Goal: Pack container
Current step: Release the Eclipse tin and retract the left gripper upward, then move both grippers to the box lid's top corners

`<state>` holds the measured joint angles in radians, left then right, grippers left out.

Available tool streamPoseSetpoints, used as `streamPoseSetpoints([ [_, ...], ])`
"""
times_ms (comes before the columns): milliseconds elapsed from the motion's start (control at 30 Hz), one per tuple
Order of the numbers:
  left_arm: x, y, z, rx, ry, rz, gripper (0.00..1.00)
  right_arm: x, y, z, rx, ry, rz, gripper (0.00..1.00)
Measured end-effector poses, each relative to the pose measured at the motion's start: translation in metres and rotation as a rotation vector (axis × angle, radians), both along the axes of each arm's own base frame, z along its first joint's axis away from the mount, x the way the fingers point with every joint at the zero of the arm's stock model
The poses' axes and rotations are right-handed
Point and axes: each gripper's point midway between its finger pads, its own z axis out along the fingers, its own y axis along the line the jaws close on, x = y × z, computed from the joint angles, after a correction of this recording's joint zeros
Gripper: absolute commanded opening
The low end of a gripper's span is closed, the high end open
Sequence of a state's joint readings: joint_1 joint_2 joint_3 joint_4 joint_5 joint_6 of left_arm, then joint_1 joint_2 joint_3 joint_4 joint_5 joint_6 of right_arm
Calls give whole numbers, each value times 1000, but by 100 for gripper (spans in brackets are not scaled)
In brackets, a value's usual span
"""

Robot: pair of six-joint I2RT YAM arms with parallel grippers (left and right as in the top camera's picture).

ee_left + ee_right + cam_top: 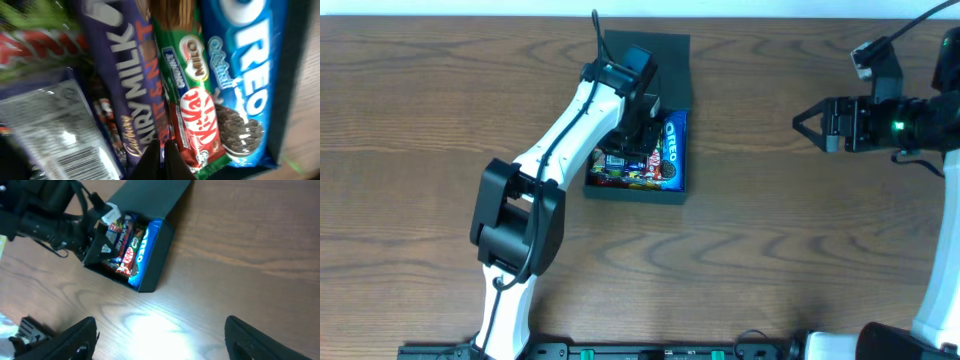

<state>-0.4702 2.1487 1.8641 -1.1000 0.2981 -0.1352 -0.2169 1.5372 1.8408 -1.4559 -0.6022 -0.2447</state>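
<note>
The dark container (635, 195) sits open on the table, its flat lid (658, 52) folded back behind it. Inside lie snack packets: a blue Oreo pack (245, 75), a red-and-green Milo KitKat bar (185, 60) and a purple Dairy Milk bar (125, 85). My left gripper (162, 150) reaches down into the box, its fingertips pressed together just over the packets, with nothing seen between them. My right gripper (802, 122) hovers wide open over bare wood to the right of the box, which shows as the container (157, 260) in its wrist view.
A white wrapper with a barcode (55, 135) lies at the left side of the box. The left arm (555, 140) slants across the table from the front edge to the box. The wooden tabletop (770, 250) surrounds the box.
</note>
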Motion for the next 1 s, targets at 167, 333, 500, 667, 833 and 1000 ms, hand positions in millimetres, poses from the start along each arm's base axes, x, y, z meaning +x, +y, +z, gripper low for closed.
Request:
streamPoseSetpoints([
  [167, 38, 14, 53, -62, -190, 95, 6, 11, -2, 5, -12, -56, 1, 68],
  [333, 80, 66, 111, -125, -358, 275, 6, 26, -6, 12, -18, -120, -14, 3],
  [500, 114, 117, 98, -136, -366, 421, 6, 60, -4, -1, 30, -114, -37, 2],
  [667, 135, 128, 48, -205, -269, 476, 6, 111, 22, -55, 145, -19, 9, 1],
  [833, 155, 130, 7, -297, -201, 536, 6, 157, 47, -131, 271, 109, 9, 2],
  [1000, 167, 128, -12, -381, -145, 590, 6, 184, 67, -196, 398, 231, -31, 1],
])
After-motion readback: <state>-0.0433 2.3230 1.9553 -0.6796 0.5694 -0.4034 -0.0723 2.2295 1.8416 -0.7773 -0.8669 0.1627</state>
